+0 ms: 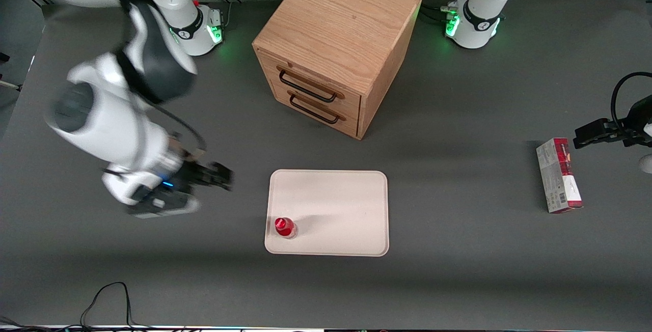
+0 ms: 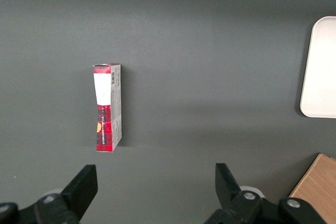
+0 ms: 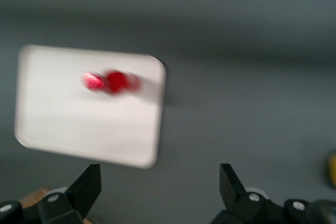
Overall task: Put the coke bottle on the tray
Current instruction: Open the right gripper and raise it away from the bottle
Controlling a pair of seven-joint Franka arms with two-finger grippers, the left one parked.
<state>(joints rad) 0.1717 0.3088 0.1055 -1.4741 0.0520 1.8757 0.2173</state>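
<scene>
Front view has the coke bottle [image 1: 284, 227] standing upright on the cream tray [image 1: 336, 204], tucked in the corner nearest the camera on the working arm's end. Gripper [image 1: 220, 175] hangs over bare desk [image 1: 458, 271] beside the tray, jaws spread, holding nothing. Wooden drawer cabinet [image 1: 331, 52] sits farther back.
</scene>
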